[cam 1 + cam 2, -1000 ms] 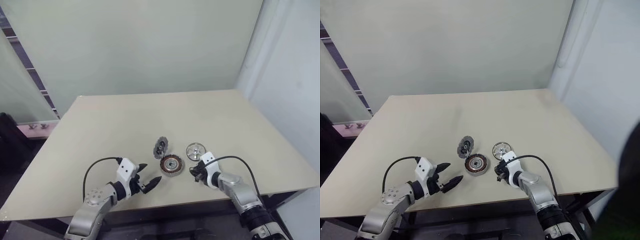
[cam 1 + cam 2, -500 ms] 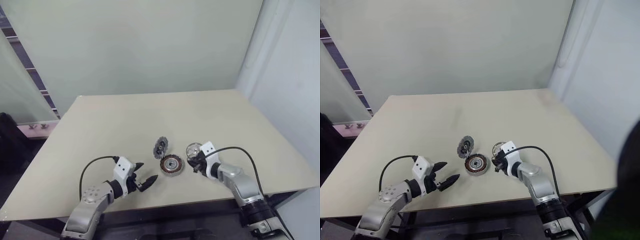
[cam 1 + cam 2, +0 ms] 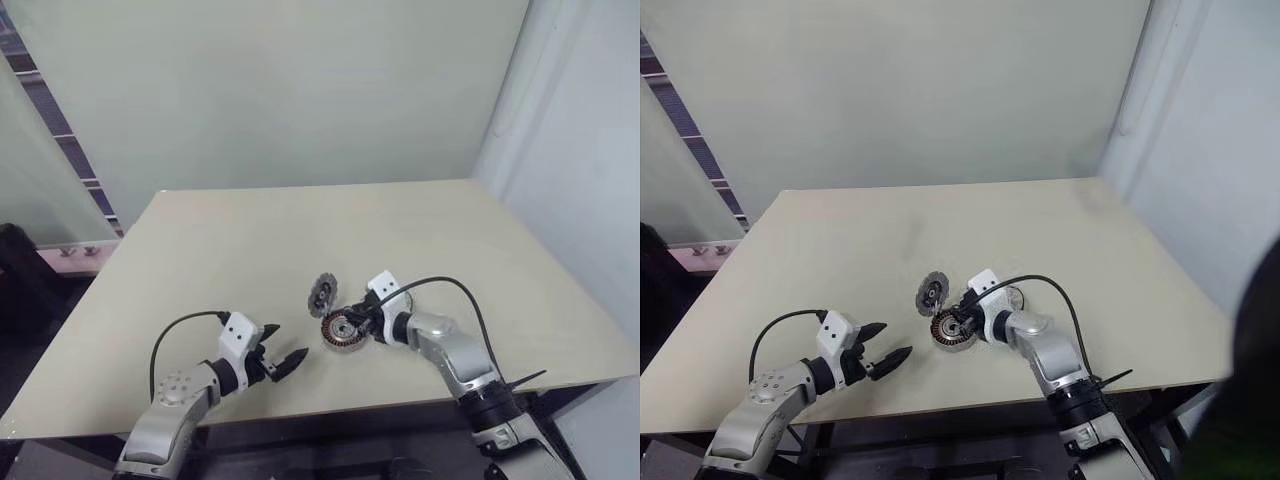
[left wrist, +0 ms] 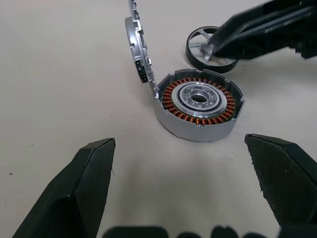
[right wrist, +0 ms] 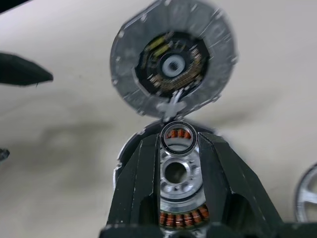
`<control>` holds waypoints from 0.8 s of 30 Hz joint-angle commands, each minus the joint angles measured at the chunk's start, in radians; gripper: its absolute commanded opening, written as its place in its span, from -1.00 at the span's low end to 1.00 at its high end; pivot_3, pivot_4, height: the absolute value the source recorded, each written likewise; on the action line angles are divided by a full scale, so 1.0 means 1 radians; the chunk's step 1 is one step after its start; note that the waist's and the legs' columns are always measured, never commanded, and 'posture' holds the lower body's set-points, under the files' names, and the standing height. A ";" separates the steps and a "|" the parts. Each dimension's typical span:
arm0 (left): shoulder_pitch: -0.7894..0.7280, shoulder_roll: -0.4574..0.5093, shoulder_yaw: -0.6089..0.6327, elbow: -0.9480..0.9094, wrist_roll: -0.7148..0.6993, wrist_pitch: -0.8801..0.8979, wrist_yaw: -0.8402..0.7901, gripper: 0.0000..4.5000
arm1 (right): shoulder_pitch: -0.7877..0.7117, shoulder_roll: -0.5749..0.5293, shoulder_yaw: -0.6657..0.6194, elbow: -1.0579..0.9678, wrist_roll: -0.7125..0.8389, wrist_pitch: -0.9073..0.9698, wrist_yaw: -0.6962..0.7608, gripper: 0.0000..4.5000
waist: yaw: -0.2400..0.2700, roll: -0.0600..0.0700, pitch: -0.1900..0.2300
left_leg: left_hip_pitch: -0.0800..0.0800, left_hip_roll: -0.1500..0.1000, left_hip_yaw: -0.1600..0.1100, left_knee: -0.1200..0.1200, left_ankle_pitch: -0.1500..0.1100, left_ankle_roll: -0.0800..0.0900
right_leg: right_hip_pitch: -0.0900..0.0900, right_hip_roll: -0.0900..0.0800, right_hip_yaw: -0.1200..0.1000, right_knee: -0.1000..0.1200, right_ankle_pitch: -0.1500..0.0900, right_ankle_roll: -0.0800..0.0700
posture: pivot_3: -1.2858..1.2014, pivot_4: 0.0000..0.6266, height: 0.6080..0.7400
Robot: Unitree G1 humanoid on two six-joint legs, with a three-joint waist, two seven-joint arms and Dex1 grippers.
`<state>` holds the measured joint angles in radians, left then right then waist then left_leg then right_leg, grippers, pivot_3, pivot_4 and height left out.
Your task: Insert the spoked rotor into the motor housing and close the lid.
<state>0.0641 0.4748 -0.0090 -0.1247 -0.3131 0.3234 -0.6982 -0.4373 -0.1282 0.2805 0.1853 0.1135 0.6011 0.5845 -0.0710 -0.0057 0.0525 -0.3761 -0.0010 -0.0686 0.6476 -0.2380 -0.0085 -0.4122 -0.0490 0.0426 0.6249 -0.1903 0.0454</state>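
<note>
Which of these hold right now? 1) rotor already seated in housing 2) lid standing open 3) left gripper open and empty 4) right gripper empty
1) False. The spoked rotor lies on the table beside the motor housing, whose copper windings and pale centre are uncovered.
2) True. The lid stands on edge at the housing's rim, leaving the housing open.
3) True. The left gripper is open, holds nothing and is on the near side of the housing, clear of it.
4) False. The right gripper is shut on a small thin ring and holds it over the housing.
</note>
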 commanded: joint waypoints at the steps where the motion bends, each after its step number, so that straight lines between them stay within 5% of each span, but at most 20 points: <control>1: -0.009 0.010 0.029 -0.032 -0.010 -0.004 0.002 1.00 | -0.045 0.011 0.010 0.025 -0.016 -0.027 0.000 -0.64 | 0.000 0.000 0.000 | 0.000 0.000 0.000 0.000 0.000 0.000 | 0.000 0.000 0.000 0.000 0.000 0.000 | 0.03 -1.00 1.00; 24: 0.001 0.008 0.043 -0.070 -0.010 0.014 0.018 1.00 | -0.089 0.055 0.017 0.237 -0.074 -0.133 -0.003 -0.64 | -0.001 0.000 0.000 | 0.000 0.000 0.000 -0.001 0.000 0.000 | -0.001 0.000 0.000 0.000 0.000 0.000 | 0.03 -1.00 1.00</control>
<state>0.0758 0.4747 0.0149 -0.1494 -0.3138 0.3420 -0.6832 -0.5002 -0.0742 0.3102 0.4329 0.0379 0.4894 0.5771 -0.0717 -0.0056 0.0524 -0.3758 -0.0010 -0.0686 0.6460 -0.2379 -0.0085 -0.4127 -0.0489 0.0427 0.6253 -0.1902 0.0455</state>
